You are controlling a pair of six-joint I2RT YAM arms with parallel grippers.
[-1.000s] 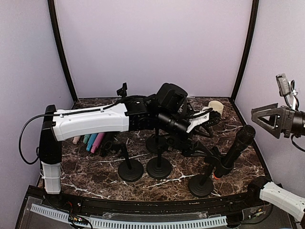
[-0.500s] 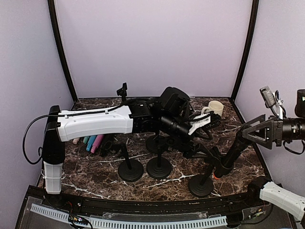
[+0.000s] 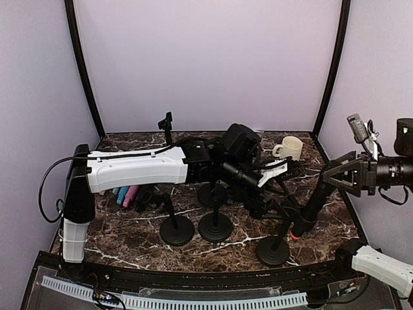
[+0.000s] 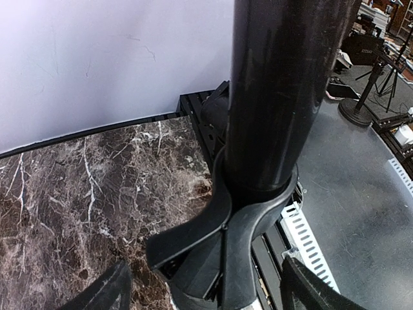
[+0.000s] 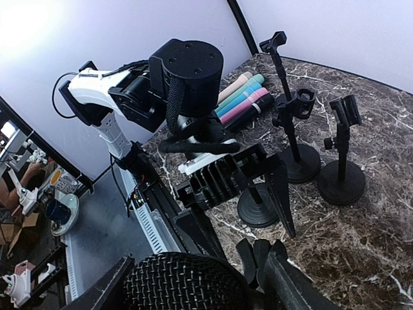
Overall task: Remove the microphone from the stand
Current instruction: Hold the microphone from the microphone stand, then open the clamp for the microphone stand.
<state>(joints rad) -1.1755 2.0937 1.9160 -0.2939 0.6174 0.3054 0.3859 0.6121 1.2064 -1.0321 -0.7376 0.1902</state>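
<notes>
The black microphone (image 3: 312, 208) leans in the clip (image 3: 288, 218) of a black stand (image 3: 271, 251) at the front right. My right gripper (image 3: 328, 180) is open, its fingers on either side of the mesh head (image 5: 184, 284), which fills the bottom of the right wrist view between the fingers (image 5: 103, 290). My left gripper (image 3: 279, 205) is open and reaches across to the stand. In the left wrist view the microphone's body (image 4: 277, 97) sits in the clip (image 4: 239, 239), with one fingertip (image 4: 97, 294) on each side of the clip.
Two low black stands (image 3: 176, 229) and a tall thin one (image 3: 166, 123) stand mid-table. A cream mug (image 3: 290, 147) is back right. Pink and teal tubes (image 3: 126, 192) lie at the left under my left arm.
My right gripper has moved left and down from beside the wall until its fingers stand around the microphone's head. My left arm has shifted slightly right towards the clip.
</notes>
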